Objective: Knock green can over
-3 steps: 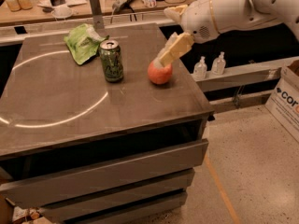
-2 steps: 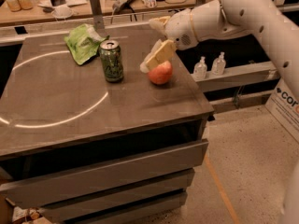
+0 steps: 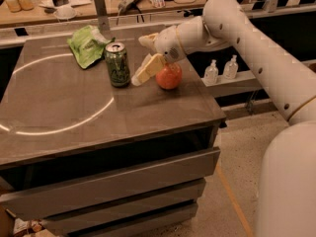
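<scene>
The green can (image 3: 117, 64), dark green with pale markings and a silver top, stands upright on the grey table (image 3: 74, 132), towards its back middle. My gripper (image 3: 143, 70), cream-coloured on the end of the white arm (image 3: 237, 28), hangs low over the table just to the right of the can, almost touching its side. It is between the can and a red-orange apple (image 3: 169, 76).
A light green wrinkly plastic bag (image 3: 86, 44) lies just behind and left of the can. Two small clear bottles (image 3: 220, 69) stand on a lower shelf to the right. A cluttered bench (image 3: 98, 4) runs behind the table. The table's right edge is close to the apple.
The arm has swung left across the table. The gripper has passed from right of the apple, over it, to right beside the can. The can still stands upright.
</scene>
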Available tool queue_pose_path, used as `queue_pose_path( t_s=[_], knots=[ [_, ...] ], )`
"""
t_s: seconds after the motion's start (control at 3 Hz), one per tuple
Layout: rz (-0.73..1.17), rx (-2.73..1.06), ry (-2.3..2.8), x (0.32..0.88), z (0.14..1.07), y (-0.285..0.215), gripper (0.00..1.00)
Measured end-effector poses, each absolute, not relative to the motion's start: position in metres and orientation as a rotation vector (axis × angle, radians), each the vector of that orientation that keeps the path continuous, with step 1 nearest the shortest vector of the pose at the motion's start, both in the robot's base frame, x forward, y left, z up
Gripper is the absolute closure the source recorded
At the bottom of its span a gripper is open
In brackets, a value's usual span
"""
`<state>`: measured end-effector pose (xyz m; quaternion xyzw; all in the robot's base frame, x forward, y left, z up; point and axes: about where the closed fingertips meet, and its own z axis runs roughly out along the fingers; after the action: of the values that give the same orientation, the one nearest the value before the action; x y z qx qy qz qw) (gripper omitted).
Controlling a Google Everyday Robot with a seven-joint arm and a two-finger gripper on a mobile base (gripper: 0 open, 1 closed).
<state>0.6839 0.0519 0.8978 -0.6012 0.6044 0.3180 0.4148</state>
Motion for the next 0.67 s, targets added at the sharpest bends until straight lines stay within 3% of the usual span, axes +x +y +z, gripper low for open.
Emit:
queue_pose_path(
  t_s=[0.33, 0.67],
  knots=[
    [0.810, -1.510, 1.509, 0.694, 0.889, 0.070, 0.00],
    [0.853, -1.552, 1.482, 0.702, 0.882, 0.093, 0.18]
  ],
)
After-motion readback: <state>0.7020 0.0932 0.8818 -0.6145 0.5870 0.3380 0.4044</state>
